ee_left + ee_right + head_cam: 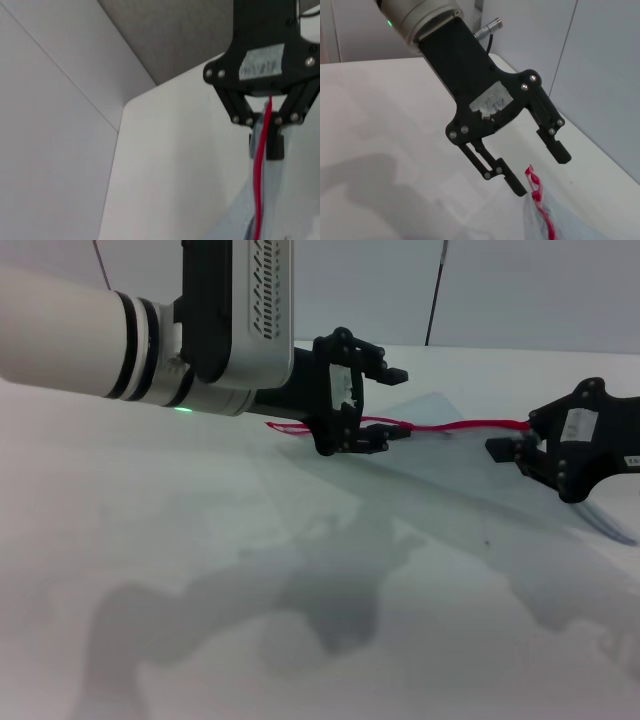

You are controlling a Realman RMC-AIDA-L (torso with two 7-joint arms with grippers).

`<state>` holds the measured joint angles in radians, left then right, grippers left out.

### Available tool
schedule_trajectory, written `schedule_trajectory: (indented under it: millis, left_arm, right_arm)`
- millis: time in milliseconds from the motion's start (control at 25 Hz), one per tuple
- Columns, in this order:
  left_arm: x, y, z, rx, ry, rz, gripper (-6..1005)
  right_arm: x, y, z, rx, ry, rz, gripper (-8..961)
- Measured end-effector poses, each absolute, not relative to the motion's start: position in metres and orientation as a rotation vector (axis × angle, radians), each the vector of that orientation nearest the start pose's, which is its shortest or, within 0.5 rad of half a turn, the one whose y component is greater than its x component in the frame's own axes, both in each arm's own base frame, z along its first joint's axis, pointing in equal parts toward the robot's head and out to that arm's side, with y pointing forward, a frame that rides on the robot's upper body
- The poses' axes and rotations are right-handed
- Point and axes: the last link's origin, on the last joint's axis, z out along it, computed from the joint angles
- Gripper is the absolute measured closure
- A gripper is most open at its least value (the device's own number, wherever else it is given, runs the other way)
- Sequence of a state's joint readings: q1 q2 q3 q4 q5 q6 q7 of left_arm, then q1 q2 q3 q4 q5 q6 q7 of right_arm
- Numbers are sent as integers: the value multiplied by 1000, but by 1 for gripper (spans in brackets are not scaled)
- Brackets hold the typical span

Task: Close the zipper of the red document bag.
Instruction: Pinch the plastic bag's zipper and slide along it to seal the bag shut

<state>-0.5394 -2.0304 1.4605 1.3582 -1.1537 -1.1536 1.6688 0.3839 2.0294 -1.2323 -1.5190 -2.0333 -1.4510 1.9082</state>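
Note:
The red document bag (455,465) is held up off the white table, a translucent pouch. Its zipper (450,427) is a thin red strip along the far edge. My left gripper (398,403) hangs open over the zipper's left part, its lower finger close to the strip. In the right wrist view the left gripper (542,174) has its jaws wide apart, with the bag's red corner (534,182) just beside one fingertip. At the strip's right end, my right gripper (500,450) holds the bag's edge. The left wrist view shows the right gripper (265,145) with the zipper (257,170) running between its fingers.
The white table (200,570) spreads out in front, crossed by the arms' shadows. Its far edge meets a grey wall (520,290) with two thin seams. A transparent strip (610,525) lies under the right gripper.

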Motion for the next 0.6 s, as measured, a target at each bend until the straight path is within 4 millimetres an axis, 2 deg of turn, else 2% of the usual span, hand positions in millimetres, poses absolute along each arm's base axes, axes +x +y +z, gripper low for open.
schedule_trajectory:
  millis: [240, 600]
  left_arm:
    - [-108, 371, -4, -2668, 554, -172, 461]
    - [-116, 372, -7, -2669, 538, -181, 462]
  right_arm:
    - [162, 339, 51, -2755, 215, 186, 905]
    - [163, 340, 49, -2755, 222, 185, 906]
